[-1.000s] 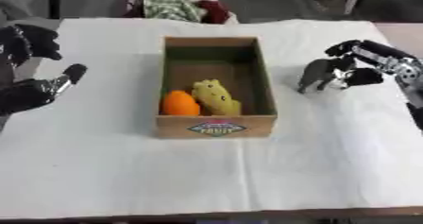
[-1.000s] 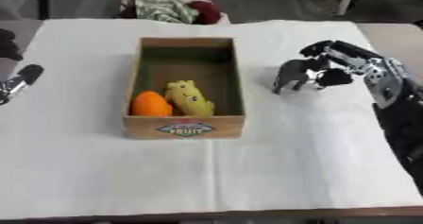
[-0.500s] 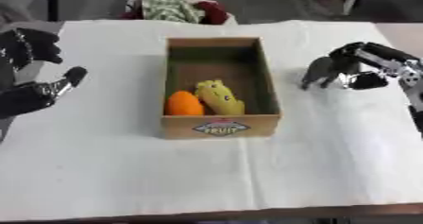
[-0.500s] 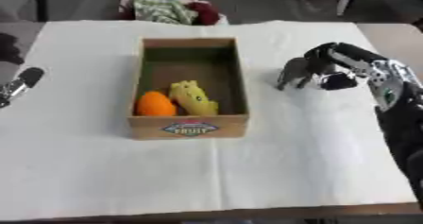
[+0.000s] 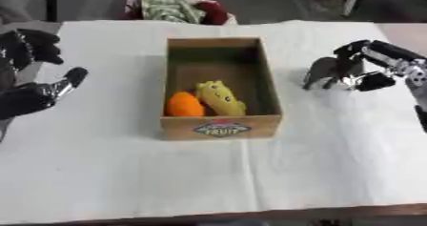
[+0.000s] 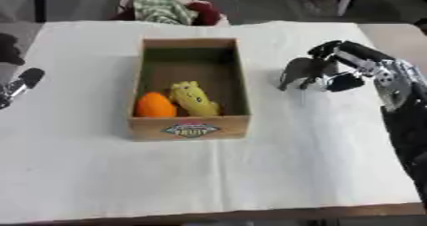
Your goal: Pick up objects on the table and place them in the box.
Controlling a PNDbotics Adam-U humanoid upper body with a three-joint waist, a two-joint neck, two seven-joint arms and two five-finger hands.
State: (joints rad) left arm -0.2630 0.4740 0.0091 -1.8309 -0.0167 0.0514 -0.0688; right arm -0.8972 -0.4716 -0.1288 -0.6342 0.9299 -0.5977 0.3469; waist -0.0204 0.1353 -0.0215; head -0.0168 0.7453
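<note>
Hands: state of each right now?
Left hand: open, holding nothing, at left edge.
Right hand: fingers still open around a small dark object right of the box.

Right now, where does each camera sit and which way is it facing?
Left eye view: in the head, looking down at the box on the white table; left hand at the left edge, right hand open around a grey thing.
Right eye view: same head, same downward look, set slightly to the right; only a sliver of the left hand shows.
Both share the box, its orange fruit and yellow toy.
</note>
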